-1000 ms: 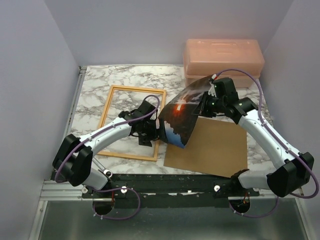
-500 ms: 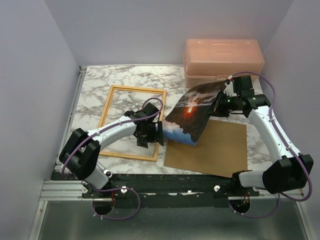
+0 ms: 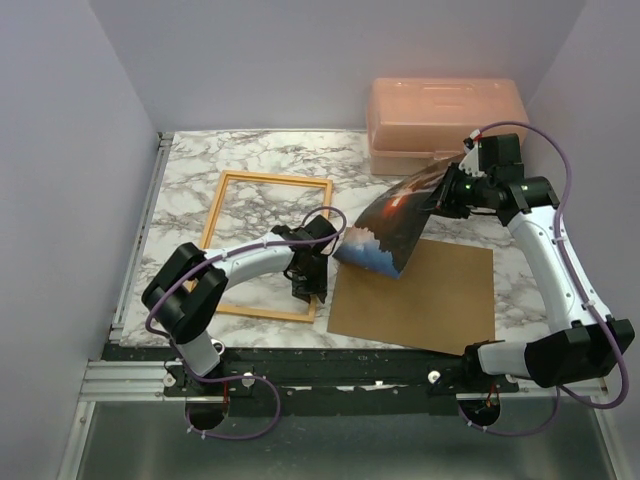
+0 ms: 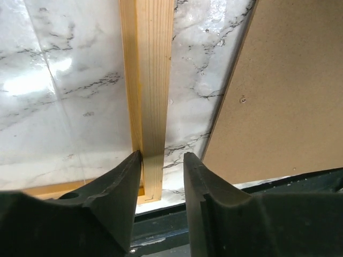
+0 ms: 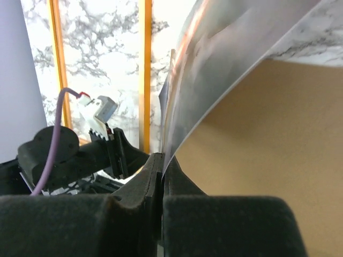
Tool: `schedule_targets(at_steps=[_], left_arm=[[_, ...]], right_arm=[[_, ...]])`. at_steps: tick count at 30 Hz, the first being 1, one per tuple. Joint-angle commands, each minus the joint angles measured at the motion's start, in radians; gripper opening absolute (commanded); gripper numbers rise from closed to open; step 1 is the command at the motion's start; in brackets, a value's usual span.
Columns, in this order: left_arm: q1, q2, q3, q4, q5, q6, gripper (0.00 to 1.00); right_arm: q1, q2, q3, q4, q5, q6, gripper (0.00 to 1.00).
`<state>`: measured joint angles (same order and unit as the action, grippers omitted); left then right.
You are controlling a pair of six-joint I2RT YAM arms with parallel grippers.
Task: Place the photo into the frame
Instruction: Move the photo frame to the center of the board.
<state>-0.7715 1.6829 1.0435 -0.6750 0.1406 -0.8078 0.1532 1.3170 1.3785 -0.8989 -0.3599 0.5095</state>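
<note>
On marble table, right gripper clamps photo; left gripper, unclenched, now straddles frame nearer its corner.

The left arm bends in low, and the left gripper points down with its fingers apart and a bar of the frame between them. The right arm stretches far out. The right gripper is pinched tight on the photo.
</note>
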Motion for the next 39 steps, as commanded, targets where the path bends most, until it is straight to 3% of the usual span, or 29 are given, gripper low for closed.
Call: schedule_targets(at_steps=[1, 10, 17, 24, 35, 38, 39], left_arm=[[-0.029, 0.017, 0.021, 0.002, -0.039, -0.017, 0.35], [-0.057, -0.001, 0.051, -0.025, -0.055, -0.035, 0.14], [-0.061, -0.038, 0.107, -0.038, -0.022, -0.050, 0.07], [-0.107, -0.008, 0.177, -0.037, 0.000, -0.094, 0.07], [-0.190, 0.170, 0.360, -0.022, 0.072, -0.153, 0.06], [-0.199, 0.217, 0.392, -0.011, 0.102, -0.157, 0.14], [-0.202, 0.223, 0.396, -0.004, 0.110, -0.157, 0.22]], right_arm=[[-0.011, -0.006, 0.077, -0.057, 0.083, -0.039, 0.00], [-0.011, -0.013, 0.092, -0.076, 0.127, -0.058, 0.00], [-0.011, -0.022, 0.072, -0.075, 0.144, -0.066, 0.00], [-0.013, -0.028, 0.065, -0.080, 0.173, -0.078, 0.00], [-0.012, -0.036, 0.076, -0.095, 0.238, -0.093, 0.00], [-0.012, -0.036, 0.088, -0.100, 0.258, -0.095, 0.00], [-0.012, -0.036, 0.093, -0.104, 0.265, -0.099, 0.00]])
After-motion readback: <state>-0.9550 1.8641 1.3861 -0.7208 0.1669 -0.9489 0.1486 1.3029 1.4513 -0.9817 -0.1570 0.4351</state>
